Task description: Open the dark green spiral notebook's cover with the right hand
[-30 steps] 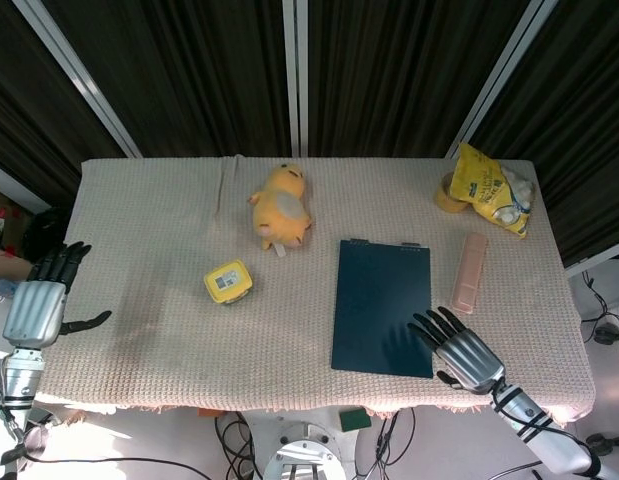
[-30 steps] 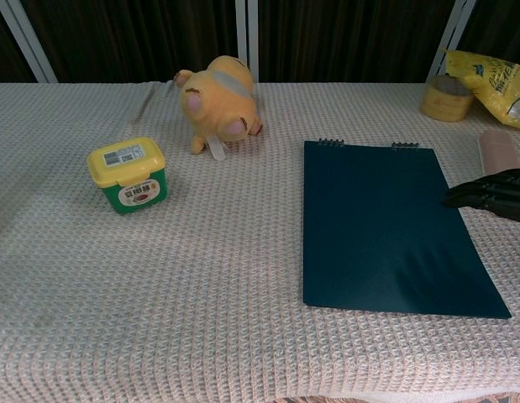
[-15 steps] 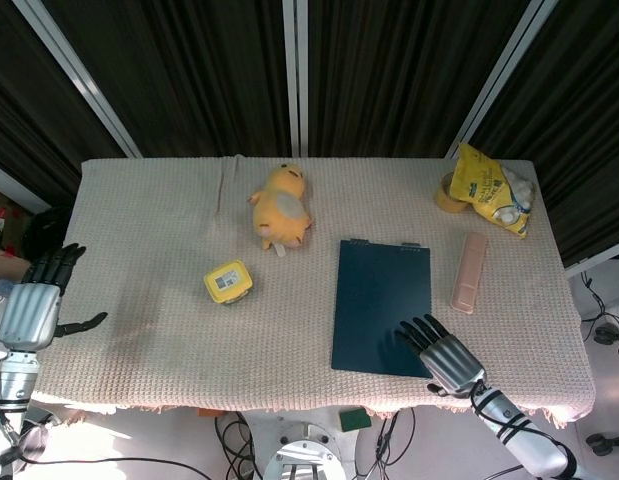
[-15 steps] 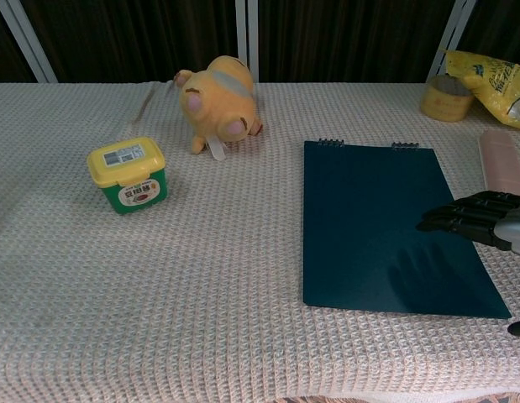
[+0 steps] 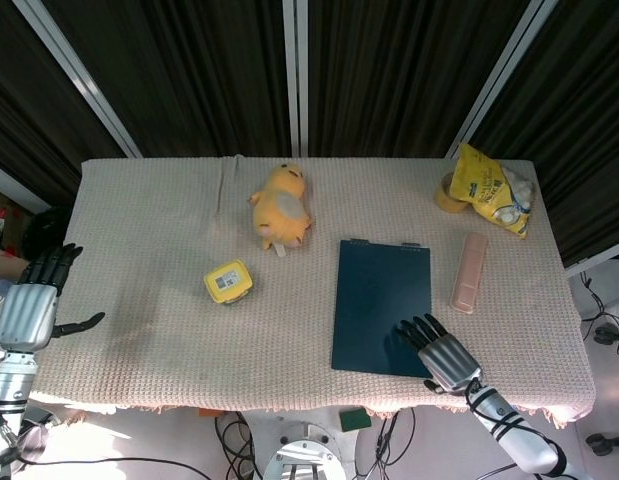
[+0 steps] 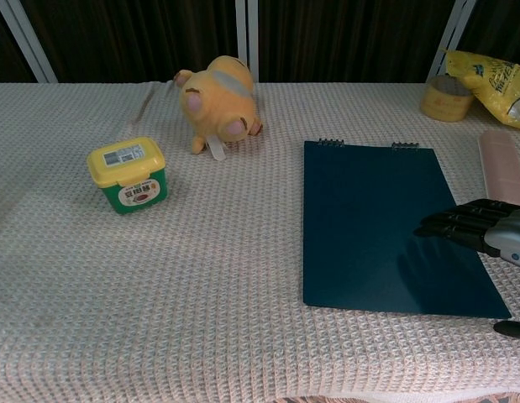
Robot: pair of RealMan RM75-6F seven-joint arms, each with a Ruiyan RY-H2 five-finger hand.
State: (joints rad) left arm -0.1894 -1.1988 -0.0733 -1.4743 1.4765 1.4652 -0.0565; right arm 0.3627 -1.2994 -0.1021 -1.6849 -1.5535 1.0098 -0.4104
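The right hand (image 5: 444,352) is hovering with fingers spread and holding nothing over the near right corner of the closed dark green spiral notebook (image 6: 386,225), which is lying flat, stretching ahead and to the hand's left. The left hand (image 5: 31,300) is hanging released beyond the table's far-left edge.

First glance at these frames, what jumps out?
The dark green spiral notebook lies closed on the table's front right, its binding at the far edge. The right hand is at its near right corner, fingers spread over the cover, holding nothing. Next comes the yellow plush toy further back near the middle, with a small yellow-lidded tub in front of it to the left.
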